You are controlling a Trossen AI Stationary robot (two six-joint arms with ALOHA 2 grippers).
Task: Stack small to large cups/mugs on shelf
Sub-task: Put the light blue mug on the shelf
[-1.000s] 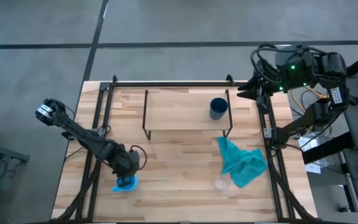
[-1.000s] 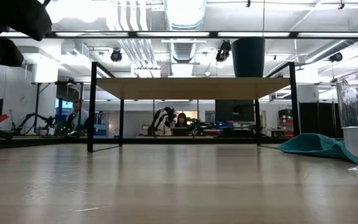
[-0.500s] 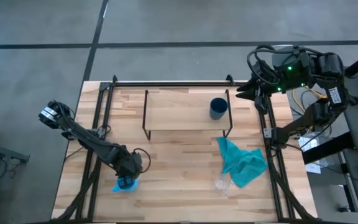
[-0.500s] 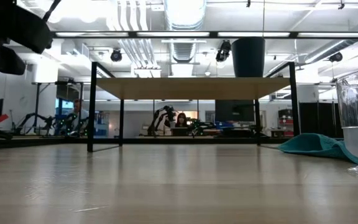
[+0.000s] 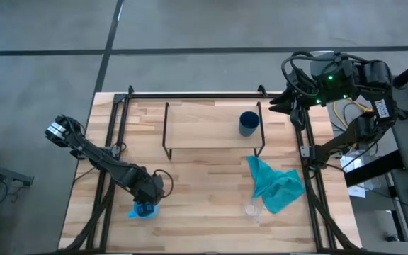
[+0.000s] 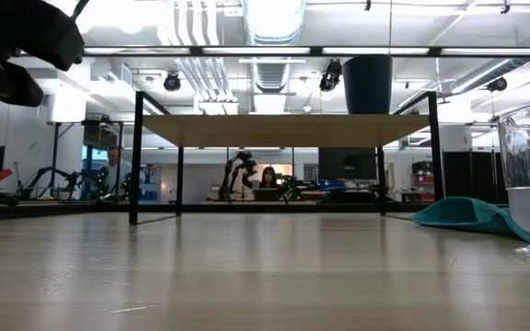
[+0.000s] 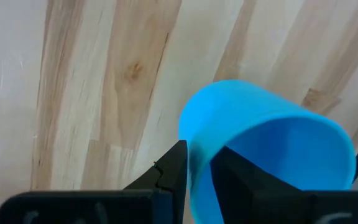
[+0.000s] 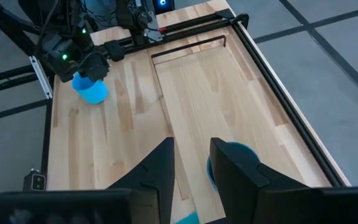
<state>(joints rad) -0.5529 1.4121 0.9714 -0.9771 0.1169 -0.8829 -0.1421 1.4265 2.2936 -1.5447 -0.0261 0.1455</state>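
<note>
Left gripper [image 5: 144, 207] at the near-left part of the table [image 5: 204, 212], down over the light-blue mug [image 5: 144, 210]. Left wrist view: fingers [image 7: 174, 168] straddle the mug's rim wall [image 7: 266, 155], one finger outside, one inside the mouth — not yet closed on the mug. Whether the mug's base touches the wood, cannot tell.

Right gripper [image 5: 278, 103] waits beyond the table's far-right corner, above the frame rail; its fingers [image 8: 160, 163] stand apart with nothing between them — released.

Dark navy cup [image 5: 248, 122] stands upright on the shelf [image 5: 204, 127], towards its right end; the low view shows it on top of the board [image 6: 368, 83]. Clear glass cup [image 5: 253, 210] sits on the table near the front edge, just beside the teal cloth [image 5: 278, 183], which lies crumpled in front of the shelf's right legs
</note>
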